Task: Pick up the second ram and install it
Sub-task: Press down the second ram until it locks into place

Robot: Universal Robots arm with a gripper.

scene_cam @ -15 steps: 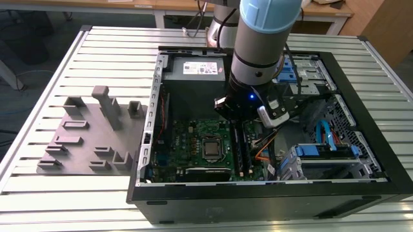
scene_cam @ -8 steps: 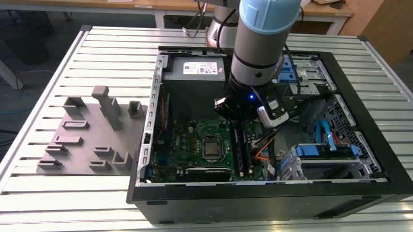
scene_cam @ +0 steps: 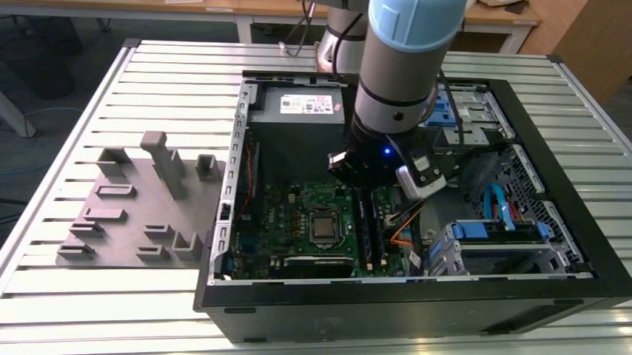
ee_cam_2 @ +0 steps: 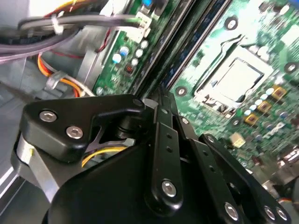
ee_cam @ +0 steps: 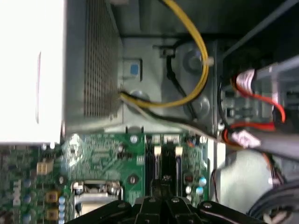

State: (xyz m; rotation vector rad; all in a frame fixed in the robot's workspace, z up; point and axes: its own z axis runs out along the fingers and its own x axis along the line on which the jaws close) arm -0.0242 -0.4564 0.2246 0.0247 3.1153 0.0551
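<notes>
My gripper (scene_cam: 368, 191) hangs inside the open computer case (scene_cam: 553, 185), low over the memory slots (scene_cam: 374, 233) on the green motherboard (scene_cam: 291, 211). In both wrist views its black fingers (ee_cam_2: 163, 135) run together to a narrow tip, shut. There is no ram between the fingertips. In the first wrist view the gripper (ee_cam: 165, 185) sits between two slots with white latches (ee_cam: 157, 150). One slot (ee_cam: 178, 165) shows a dark blue strip inside. The processor socket (ee_cam_2: 233, 79) lies beside the slots.
The power supply (scene_cam: 296, 111) fills the case's far end, with yellow and black cables (ee_cam: 201, 70) looping from it. Drive cages with blue clips (scene_cam: 493, 229) and orange wires (scene_cam: 400, 237) crowd the exterior view's right. A grey holder block (scene_cam: 138, 214) sits on the slatted table at the left.
</notes>
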